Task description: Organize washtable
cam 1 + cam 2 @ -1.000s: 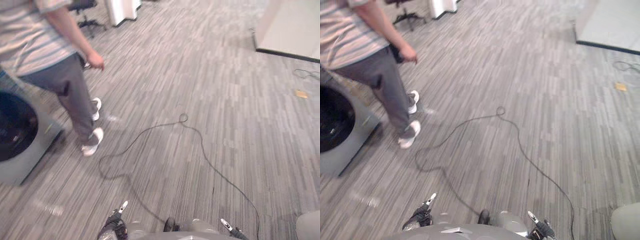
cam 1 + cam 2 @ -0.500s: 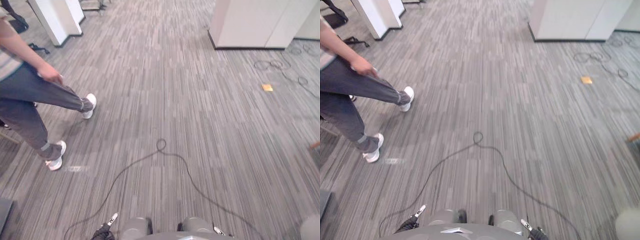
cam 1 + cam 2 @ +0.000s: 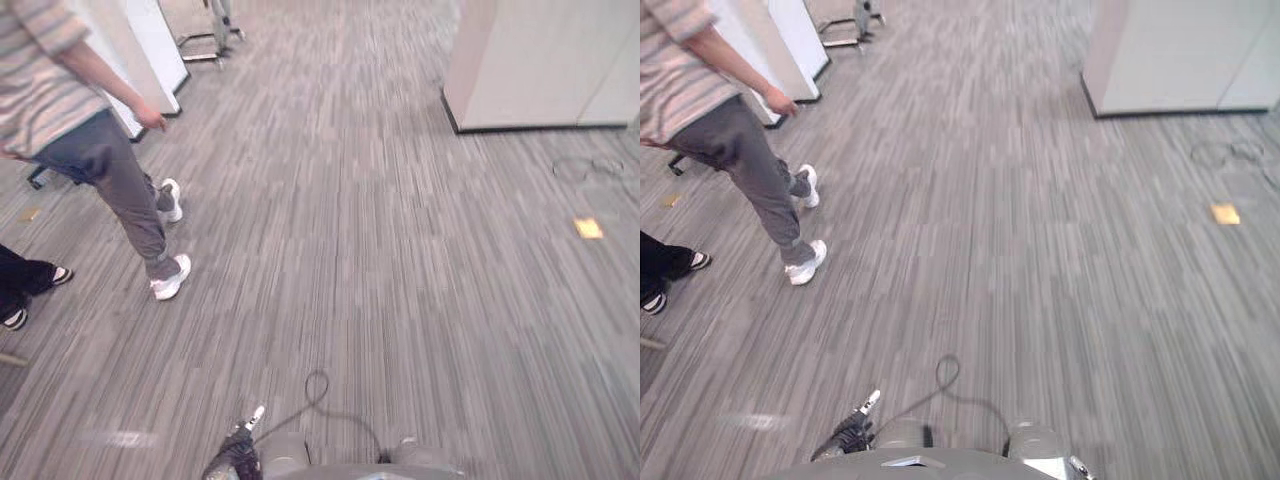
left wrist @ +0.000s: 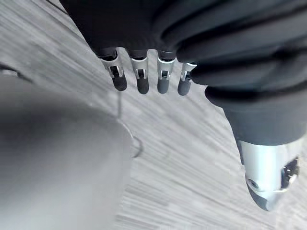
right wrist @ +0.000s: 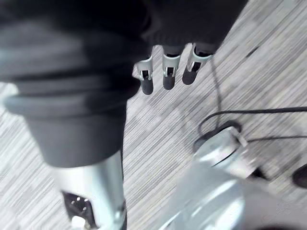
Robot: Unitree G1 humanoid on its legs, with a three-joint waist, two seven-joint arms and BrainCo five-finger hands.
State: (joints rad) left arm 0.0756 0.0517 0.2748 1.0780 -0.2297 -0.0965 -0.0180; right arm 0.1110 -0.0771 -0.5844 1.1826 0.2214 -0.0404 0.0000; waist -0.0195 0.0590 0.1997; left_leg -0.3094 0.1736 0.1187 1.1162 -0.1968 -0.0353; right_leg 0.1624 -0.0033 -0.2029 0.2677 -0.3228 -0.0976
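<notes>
carpet [image 3: 400, 260] is seen below the left hand [image 4: 162, 82] and right hand [image 5: 168, 73], both held spread and empty; a person [image 3: 95, 150] is seen far left.

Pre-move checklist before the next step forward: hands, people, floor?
1. Left hand empty, fingers straight: ok.
2. Right hand empty, fingers straight: ok.
3. Carpet straight ahead has a looped cable right in front of the feet: not ok.
4. Yellow scrap lies on the floor to the right, off the line ahead: ok.
5. Person in grey trousers stands on the left, mid-stride near the path: not ok, probably wise to keep clearance.
6. Which way the washtable lies: cannot tell.
</notes>
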